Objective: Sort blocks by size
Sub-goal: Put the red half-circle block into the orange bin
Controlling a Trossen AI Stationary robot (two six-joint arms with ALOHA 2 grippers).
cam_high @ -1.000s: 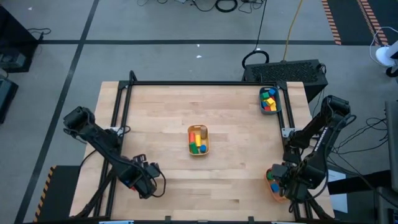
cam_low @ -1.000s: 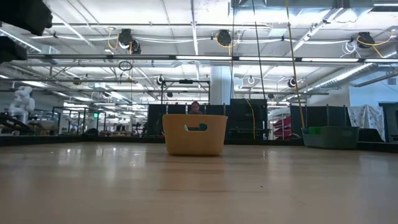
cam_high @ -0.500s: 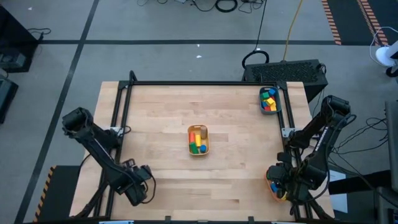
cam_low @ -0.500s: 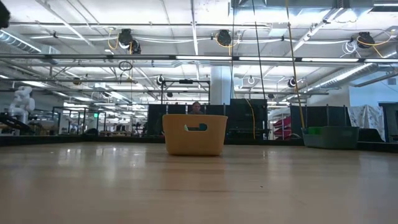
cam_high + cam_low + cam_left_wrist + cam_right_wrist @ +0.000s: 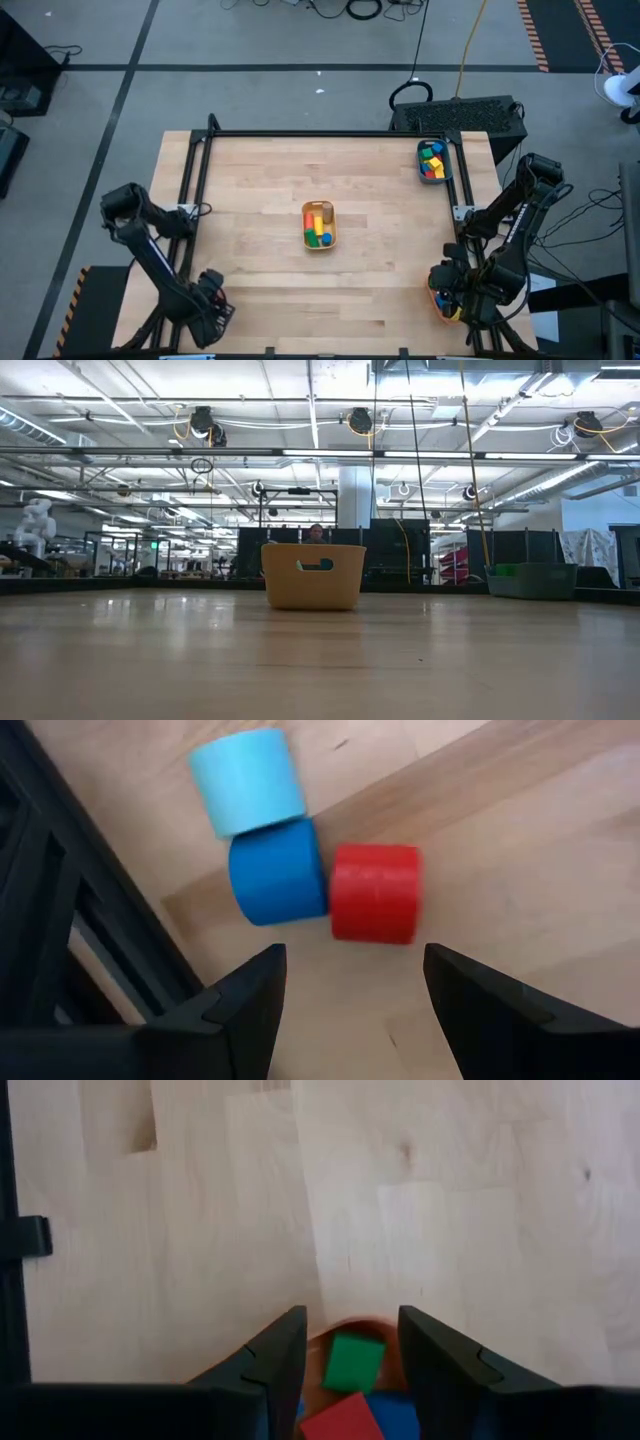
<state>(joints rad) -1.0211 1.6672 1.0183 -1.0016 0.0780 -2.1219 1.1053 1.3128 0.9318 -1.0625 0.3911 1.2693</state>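
Both grippers spread over blocks at the table's lower corners

Lower left of the high view, the left gripper (image 5: pixel 345 990) gapes empty above three touching wooden cylinders: cyan (image 5: pixel 246 781), blue (image 5: pixel 277 872), red (image 5: pixel 375 892). Lower right, the right gripper (image 5: pixel 350 1350) hangs apart, empty, over the orange bin (image 5: pixel 438 300) holding a green cube (image 5: pixel 353 1362)

The left gripper (image 5: pixel 212 312) hangs at the table's near-left corner, fingers apart. The right gripper (image 5: pixel 447 295) hangs at the near-right edge, fingers parted.
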